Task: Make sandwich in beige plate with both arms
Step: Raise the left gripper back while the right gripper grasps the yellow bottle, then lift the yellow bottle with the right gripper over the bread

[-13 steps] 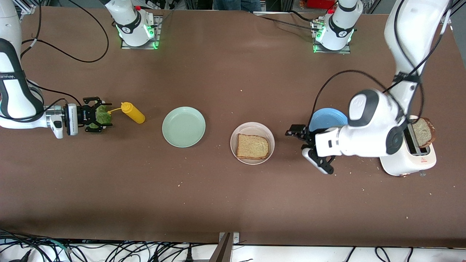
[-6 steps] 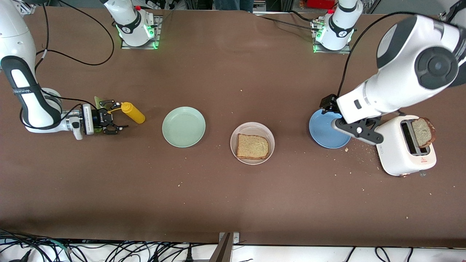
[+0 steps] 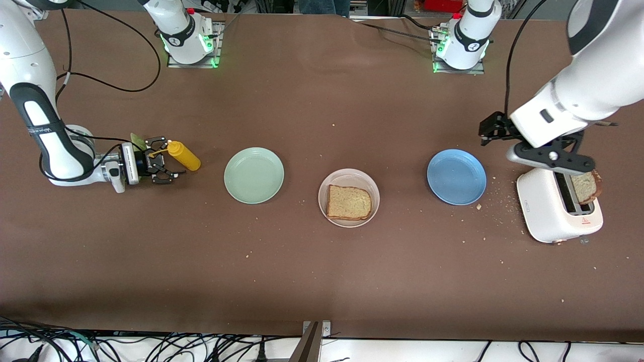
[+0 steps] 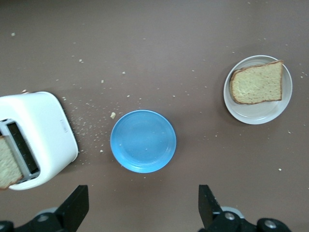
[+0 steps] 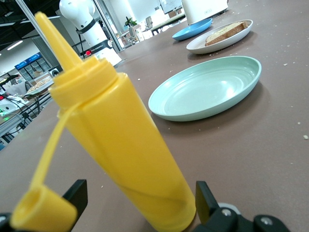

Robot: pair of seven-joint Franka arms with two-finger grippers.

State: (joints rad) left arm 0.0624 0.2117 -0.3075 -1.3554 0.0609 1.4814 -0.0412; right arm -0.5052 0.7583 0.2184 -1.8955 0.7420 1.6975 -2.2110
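3 plates sit in a row across the mid tabletop: mint-green plate (image 3: 254,175) toward the right arm's end, beige plate (image 3: 348,197) in the centre, blue plate (image 3: 456,176) toward the left arm's end. 2 bread slices: one toast slice (image 3: 349,202) lies flat in the beige plate, a second slice (image 3: 584,183) stands in the slot of the white toaster (image 3: 558,211) near the tabletop edge at the left arm's end. 1 yellow squeeze bottle (image 3: 183,156) stands upright beside the mint-green plate. Right gripper (image 3: 162,162) is low at the bottle, fingers apart, nothing clamped. A green bit (image 3: 137,140), prob. lettuce, shows by its wrist. Left gripper (image 3: 546,153) hangs over the toaster's edge, fingers apart, empty. Crumbs are scattered btw toaster and blue plate
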